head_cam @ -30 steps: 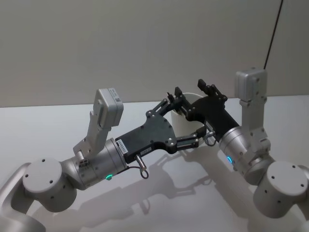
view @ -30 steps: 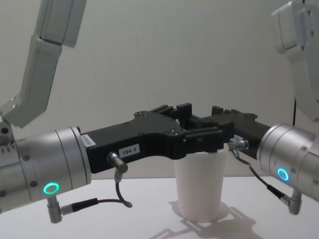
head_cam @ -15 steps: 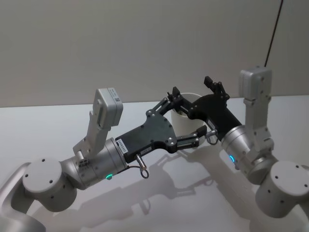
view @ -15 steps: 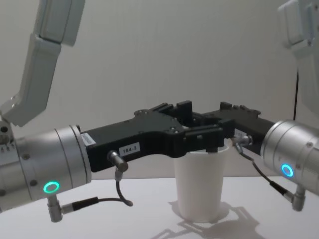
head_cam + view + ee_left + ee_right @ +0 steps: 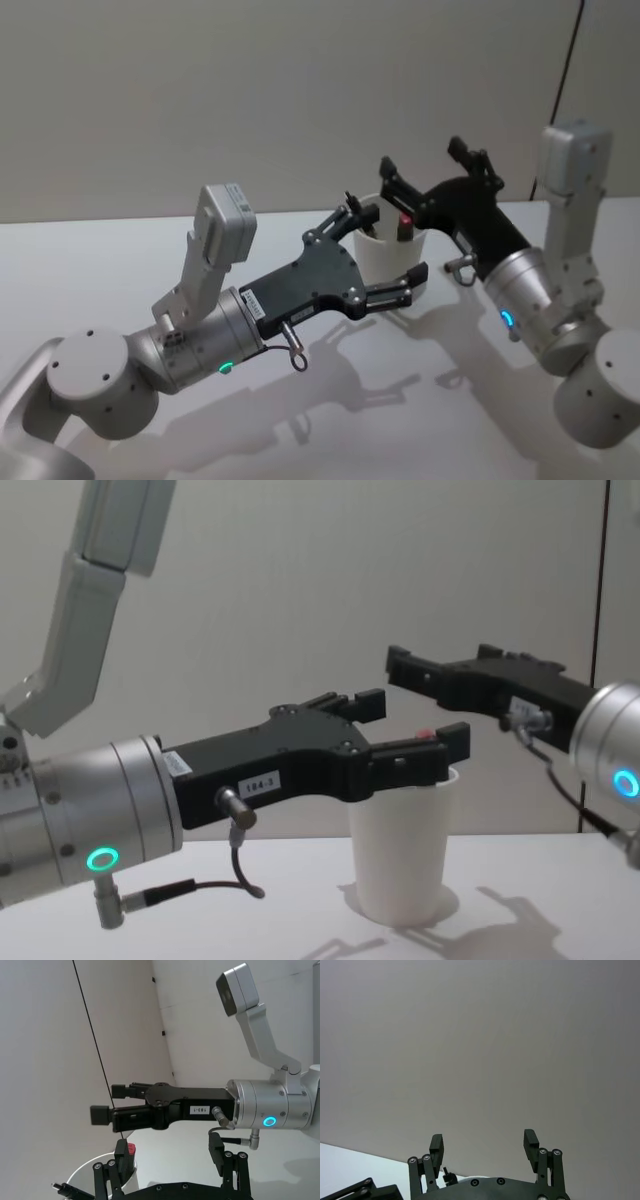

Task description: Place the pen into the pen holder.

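Plain grey wall behind, white table [image 5: 120, 260] below, and right in the middle of it stands the pen holder [image 5: 400, 850], upright on its base. Look inside: the pen [image 5: 404, 226] stands in the cup, its red-tipped end poking just above the rim and leaning on the wall. In my left wrist view that same red tip [image 5: 129, 1149] sits inside the white rim. So I judge the main job done: pen in, cup standing.

My left gripper [image 5: 393, 250] is at the cup, fingers spread wide, the far one over the rim, the near one out in front of the cup; from the chest view [image 5: 410, 730] the near finger crosses the cup's top edge, though I cannot tell whether it is touching. It is clamped on nothing.

My right gripper [image 5: 430, 168] is up above and to the right of the cup, jaws apart and empty, clear of the rim; the right wrist view [image 5: 484, 1144] looks between its two fingers at bare wall.

What's left, as I judge it, is only getting my left fingers away without nudging the rim, since a paper cup would probably tip easily. Room is generous: open table on both sides and in front, only the wall beyond.
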Action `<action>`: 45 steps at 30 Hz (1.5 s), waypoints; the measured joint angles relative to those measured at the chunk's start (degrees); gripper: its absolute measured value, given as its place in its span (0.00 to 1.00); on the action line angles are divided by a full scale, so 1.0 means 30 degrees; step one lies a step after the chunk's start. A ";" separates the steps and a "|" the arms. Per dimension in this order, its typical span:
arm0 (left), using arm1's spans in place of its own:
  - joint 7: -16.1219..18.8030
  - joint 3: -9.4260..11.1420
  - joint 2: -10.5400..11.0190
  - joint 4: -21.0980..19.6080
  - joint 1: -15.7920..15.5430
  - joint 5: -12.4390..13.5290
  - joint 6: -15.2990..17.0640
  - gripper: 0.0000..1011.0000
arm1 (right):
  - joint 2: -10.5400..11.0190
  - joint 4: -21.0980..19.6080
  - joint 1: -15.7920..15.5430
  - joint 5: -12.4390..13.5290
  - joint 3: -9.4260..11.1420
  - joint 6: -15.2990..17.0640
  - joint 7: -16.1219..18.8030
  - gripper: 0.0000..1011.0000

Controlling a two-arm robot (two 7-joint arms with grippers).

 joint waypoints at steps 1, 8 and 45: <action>0.0001 -0.0001 0.0002 0.0000 -0.0001 0.0000 0.0000 0.99 | 0.0088 -0.0121 -0.0072 0.0069 0.0069 0.0066 -0.0086 0.99; 0.0010 -0.0001 0.0000 -0.0006 -0.0002 -0.0004 -0.0003 0.99 | 0.0475 -0.0613 -0.0395 0.0343 0.0387 0.0392 -0.0562 0.99; 0.2334 0.0294 0.0176 -0.0354 0.0057 0.0504 0.0397 0.99 | 0.3202 -0.2724 -0.3314 0.0841 0.2226 0.1235 -0.1141 0.99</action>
